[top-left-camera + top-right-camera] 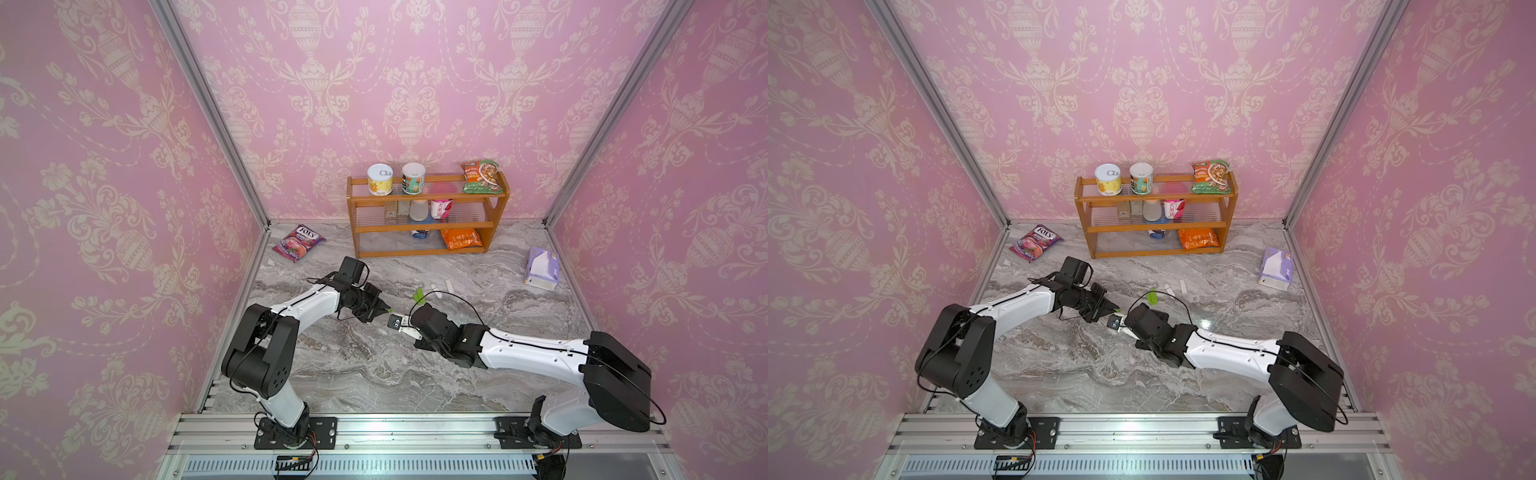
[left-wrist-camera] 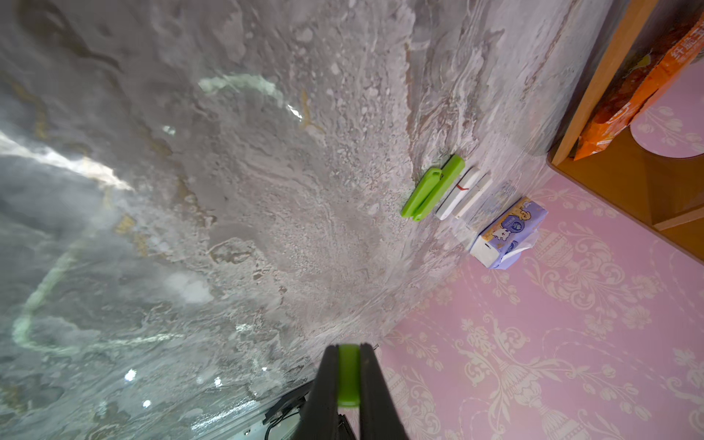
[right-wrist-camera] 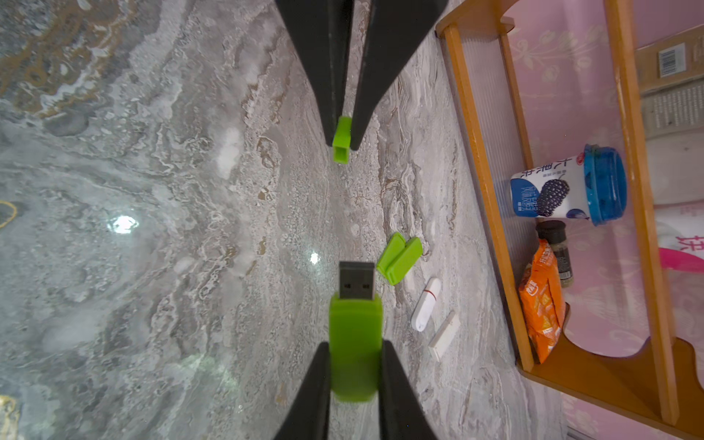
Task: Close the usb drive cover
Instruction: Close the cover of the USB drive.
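Clamping the drive (image 3: 355, 324) by its green tail, my right claw (image 3: 355, 344) has both fingers pressed on the narrow edges, and the bare black plug (image 3: 356, 280) sticks out in front. The drive's long axis runs straight out along the claw, toward my other arm.

Across a clear gap of marble table (image 3: 152, 228), my left claw (image 3: 342, 141) is pinched tight on the cap (image 3: 341, 152). The cap's open mouth pokes past the fingertips and faces the plug. Plug and cap are apart and nearly in line. I judge that the cap sits a touch off the plug's axis, so it wants a small sideways trim before I push the two together. Both arms are equally near, since each holds one half. In both top views the claws meet tip to tip over the middle of the table, left (image 1: 384, 311) and right (image 1: 1119, 323).

Just beyond, what looks like a green clip (image 3: 400, 257) lies loose on the table with a white drive (image 3: 426, 304) and a white stick (image 3: 444, 335) beside it.

Further off stands the shelf (image 3: 480, 171). It holds a blackberry yoghurt cup (image 3: 564, 190) printed in Chinese and an orange packet (image 3: 541, 304), also in Chinese, and a box (image 3: 670, 61) there shows a barcode. On the table beside the shelf a sweet bag (image 1: 298, 242) reads "FOX'S". The print on the tissue pack (image 1: 541, 269) is too small to read.
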{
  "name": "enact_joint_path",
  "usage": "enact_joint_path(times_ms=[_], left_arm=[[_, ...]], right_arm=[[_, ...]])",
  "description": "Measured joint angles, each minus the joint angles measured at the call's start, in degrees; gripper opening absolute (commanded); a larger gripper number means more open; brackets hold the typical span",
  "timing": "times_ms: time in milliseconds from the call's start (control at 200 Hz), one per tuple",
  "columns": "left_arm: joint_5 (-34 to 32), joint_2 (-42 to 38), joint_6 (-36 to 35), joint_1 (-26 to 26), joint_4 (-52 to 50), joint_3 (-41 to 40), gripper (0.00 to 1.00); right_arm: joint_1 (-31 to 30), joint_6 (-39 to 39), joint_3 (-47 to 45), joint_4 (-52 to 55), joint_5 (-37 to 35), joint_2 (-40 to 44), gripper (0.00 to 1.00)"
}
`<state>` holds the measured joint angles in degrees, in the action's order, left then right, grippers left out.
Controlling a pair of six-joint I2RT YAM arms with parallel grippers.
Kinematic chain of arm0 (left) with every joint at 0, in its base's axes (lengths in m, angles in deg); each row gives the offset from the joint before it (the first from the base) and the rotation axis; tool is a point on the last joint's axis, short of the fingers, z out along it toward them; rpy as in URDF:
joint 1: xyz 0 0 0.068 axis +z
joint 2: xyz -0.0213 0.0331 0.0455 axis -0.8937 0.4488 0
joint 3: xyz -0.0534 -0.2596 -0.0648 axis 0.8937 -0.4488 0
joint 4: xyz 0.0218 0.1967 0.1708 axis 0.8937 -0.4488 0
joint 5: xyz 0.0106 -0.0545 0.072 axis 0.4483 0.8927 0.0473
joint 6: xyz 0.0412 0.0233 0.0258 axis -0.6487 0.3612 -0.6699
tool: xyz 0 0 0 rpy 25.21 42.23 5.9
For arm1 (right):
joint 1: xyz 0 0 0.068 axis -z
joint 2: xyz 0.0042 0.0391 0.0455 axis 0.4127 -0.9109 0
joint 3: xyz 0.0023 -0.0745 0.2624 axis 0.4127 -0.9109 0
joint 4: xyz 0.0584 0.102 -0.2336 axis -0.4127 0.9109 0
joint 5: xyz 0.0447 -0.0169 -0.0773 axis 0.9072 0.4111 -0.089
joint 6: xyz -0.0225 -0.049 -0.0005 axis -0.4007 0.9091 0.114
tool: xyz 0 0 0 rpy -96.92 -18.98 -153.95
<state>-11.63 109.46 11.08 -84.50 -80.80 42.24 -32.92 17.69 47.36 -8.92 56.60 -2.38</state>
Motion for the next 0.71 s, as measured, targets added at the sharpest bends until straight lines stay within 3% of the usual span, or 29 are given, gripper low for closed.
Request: enact_joint_path(times_ms=[150, 430, 580, 705], left_arm=[[0.6, 0.0, 0.4, -0.5, 1.1, 1.9, 0.0], [-1.2, -0.6, -4.1, -0.4, 1.2, 2.2, 0.0], [-3.9, -3.6, -9.6, -0.5, 4.2, 1.5, 0.0], [-6.9, -8.5, -13.9, -0.8, 7.0, 0.2, 0.0]], right_arm=[[2.5, -0.4, 2.7, 1.5, 2.6, -2.4, 0.0], [14.4, -11.8, 9.4, 9.5, 25.7, -0.8, 0.0], [16.8, -17.0, 10.8, 11.5, 37.0, -0.8, 0.0], [17.4, -20.0, 10.9, 12.4, 42.4, -0.9, 0.0]])
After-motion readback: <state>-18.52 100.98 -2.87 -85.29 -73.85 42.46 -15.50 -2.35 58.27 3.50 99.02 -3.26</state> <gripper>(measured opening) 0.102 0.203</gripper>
